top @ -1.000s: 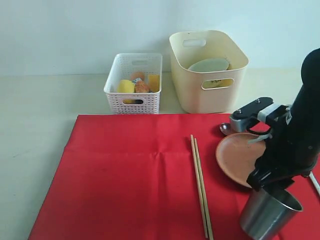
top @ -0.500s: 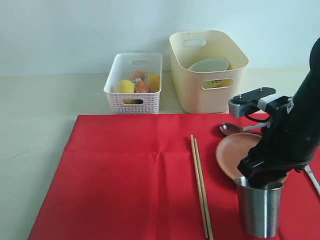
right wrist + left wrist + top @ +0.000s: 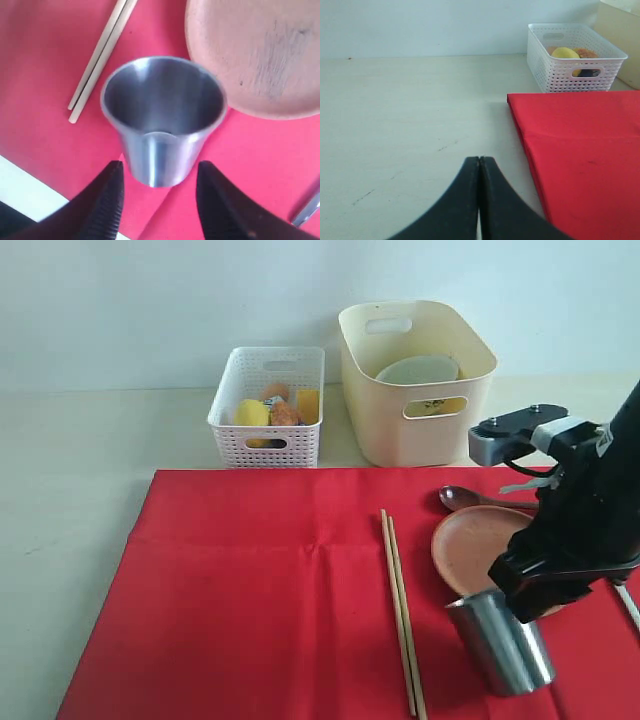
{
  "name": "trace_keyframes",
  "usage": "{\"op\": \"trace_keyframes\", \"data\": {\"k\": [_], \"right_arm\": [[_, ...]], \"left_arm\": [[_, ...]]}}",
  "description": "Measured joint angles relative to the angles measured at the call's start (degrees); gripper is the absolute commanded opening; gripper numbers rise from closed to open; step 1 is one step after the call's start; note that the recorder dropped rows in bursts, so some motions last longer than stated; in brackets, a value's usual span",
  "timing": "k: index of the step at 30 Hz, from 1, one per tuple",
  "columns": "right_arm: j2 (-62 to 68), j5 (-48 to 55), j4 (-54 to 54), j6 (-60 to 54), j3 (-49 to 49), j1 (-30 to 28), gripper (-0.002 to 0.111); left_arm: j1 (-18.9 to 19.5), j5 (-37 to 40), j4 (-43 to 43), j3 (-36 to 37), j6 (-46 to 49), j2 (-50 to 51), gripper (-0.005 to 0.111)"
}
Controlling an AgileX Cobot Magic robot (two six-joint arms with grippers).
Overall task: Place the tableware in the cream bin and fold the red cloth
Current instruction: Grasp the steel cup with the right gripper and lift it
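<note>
The steel cup (image 3: 500, 640) (image 3: 162, 122) stands tilted on the red cloth (image 3: 260, 590), its rim leaning toward the wooden chopsticks (image 3: 402, 610) (image 3: 100, 60). My right gripper (image 3: 522, 605) (image 3: 160, 169) is open, its fingers either side of the cup's upper part and clear of it. The brown plate (image 3: 478, 550) (image 3: 260, 55) lies just behind the cup, with the dark spoon (image 3: 462, 498) beyond it. A sliver of the silver knife (image 3: 630, 605) (image 3: 306, 212) shows at the right edge. The pale green bowl (image 3: 418, 370) sits in the cream bin (image 3: 395, 435). My left gripper (image 3: 479, 161) is shut and empty over bare table.
A white perforated basket (image 3: 268, 445) (image 3: 570, 75) with food stands left of the cream bin, behind the cloth. The cloth's left edge (image 3: 520, 130) lies beside my left gripper. The pale table (image 3: 70, 470) stretches out to the left.
The cup went from leaning right to upright to leaning left, shifting left on the cloth. My right gripper has risen slightly and stands apart from it.
</note>
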Motion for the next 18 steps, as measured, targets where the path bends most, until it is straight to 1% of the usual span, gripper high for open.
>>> {"op": "trace_keyframes", "data": {"k": [7, 12, 13, 14, 15, 16, 17, 18], "right_arm": [[-0.48, 0.0, 0.0, 0.0, 0.89, 0.0, 0.044], [-0.48, -2.9, 0.0, -0.05, 1.07, 0.0, 0.045], [-0.48, -3.17, 0.45, -0.81, 1.07, 0.0, 0.046], [-0.48, -3.9, 1.97, -3.48, 1.07, 0.0, 0.049], [-0.48, -4.22, 3.41, -5.54, 1.07, 0.0, 0.057], [-0.48, -4.67, 6.5, -9.86, 1.07, 0.0, 0.063], [-0.48, -4.95, 8.0, -12.15, 1.07, 0.0, 0.075], [-0.35, -5.54, 9.93, -15.51, 1.07, 0.0, 0.08]], "left_arm": [[0.0, 0.0, 0.0, 0.0, 0.0, 0.0, 0.0], [0.0, 0.0, 0.0, 0.0, 0.0, 0.0, 0.0], [0.0, 0.0, 0.0, 0.0, 0.0, 0.0, 0.0], [0.0, 0.0, 0.0, 0.0, 0.0, 0.0, 0.0], [0.0, 0.0, 0.0, 0.0, 0.0, 0.0, 0.0], [0.0, 0.0, 0.0, 0.0, 0.0, 0.0, 0.0], [0.0, 0.0, 0.0, 0.0, 0.0, 0.0, 0.0], [0.0, 0.0, 0.0, 0.0, 0.0, 0.0, 0.0]]}}
